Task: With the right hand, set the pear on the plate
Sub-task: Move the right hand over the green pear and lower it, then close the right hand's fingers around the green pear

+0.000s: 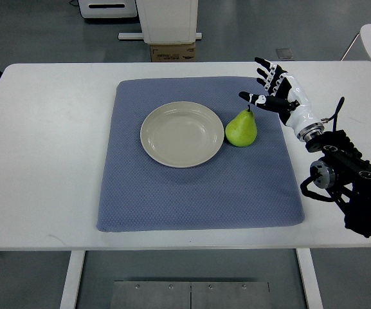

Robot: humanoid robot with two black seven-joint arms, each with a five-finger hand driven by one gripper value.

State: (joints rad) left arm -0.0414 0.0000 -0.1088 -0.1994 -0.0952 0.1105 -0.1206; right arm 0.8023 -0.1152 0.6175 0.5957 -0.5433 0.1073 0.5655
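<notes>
table (50,161) white, blue mat (198,193) | pear (241,129) beside plate (181,134) | right hand (272,87) spread, empty

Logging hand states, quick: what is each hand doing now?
Right hand: open, fingers spread beside the pear, holding nothing.
Left hand: not in view.

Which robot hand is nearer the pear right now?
Right. The right robot hand hovers open just above and right of the pear, thumb tip close to its stem, not grasping. The left robot hand is out of view. The pear sits on the blue mat beside the plate.
</notes>
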